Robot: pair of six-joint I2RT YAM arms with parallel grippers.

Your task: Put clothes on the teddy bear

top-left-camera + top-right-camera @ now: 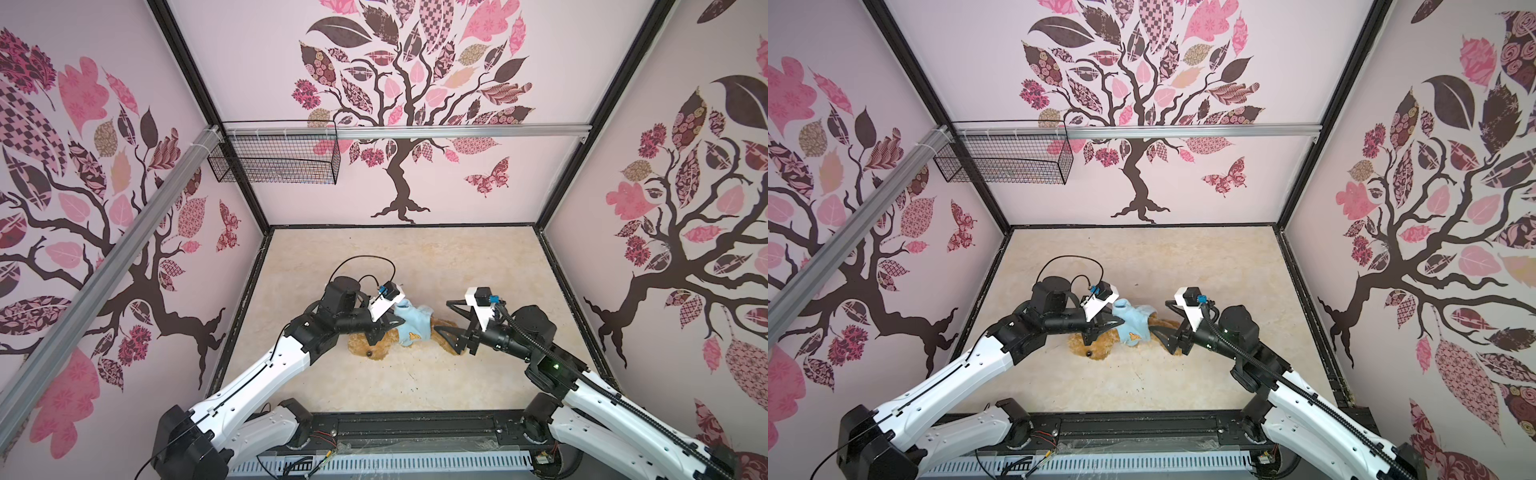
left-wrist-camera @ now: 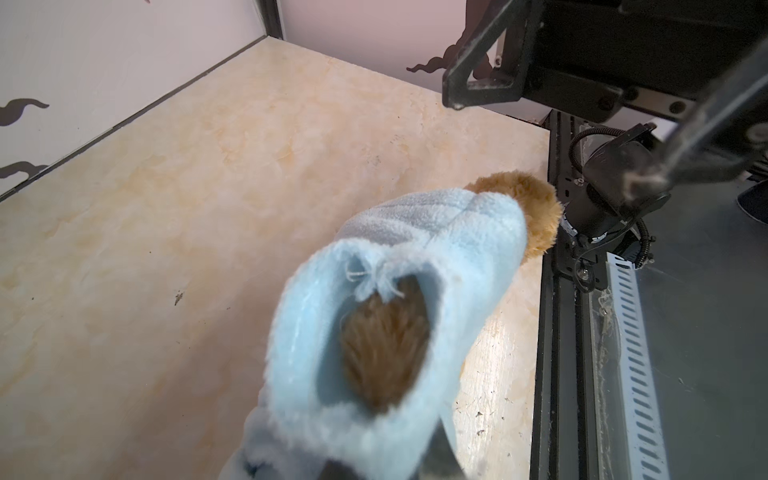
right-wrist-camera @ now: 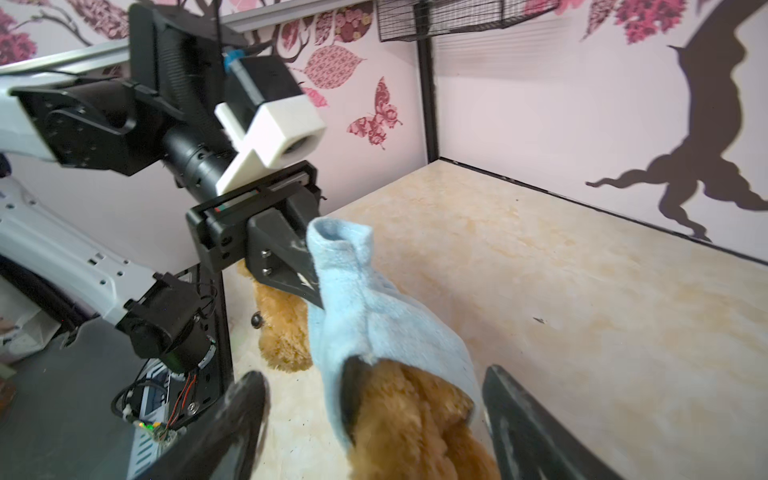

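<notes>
Golden-brown curly plush shows only in patches. The teddy bear (image 1: 368, 348) lies on the cream marbled worktop (image 1: 457, 257) between the two arms. A light-blue fleece shirt (image 1: 409, 328) with a small orange bear-face print (image 1: 412, 336) covers its torso. In both top views the left arm's wrist hides part of its head, and one dark bead shows on the face, eye or nose I cannot tell. Its legs point toward the right gripper (image 1: 442, 316).

The left gripper (image 3: 309, 286) is pinched tight on the shirt beside an upstanding sleeve (image 3: 338, 232). In the left wrist view the cloth is blurred, brown fur fills one opening, and a furry limb (image 2: 528, 208) sticks out past the cloth. The right gripper's fingers (image 3: 523, 415) are spread wide on either side of the shirt's hem, where the fur emerges. Whether they touch it is unclear.
</notes>
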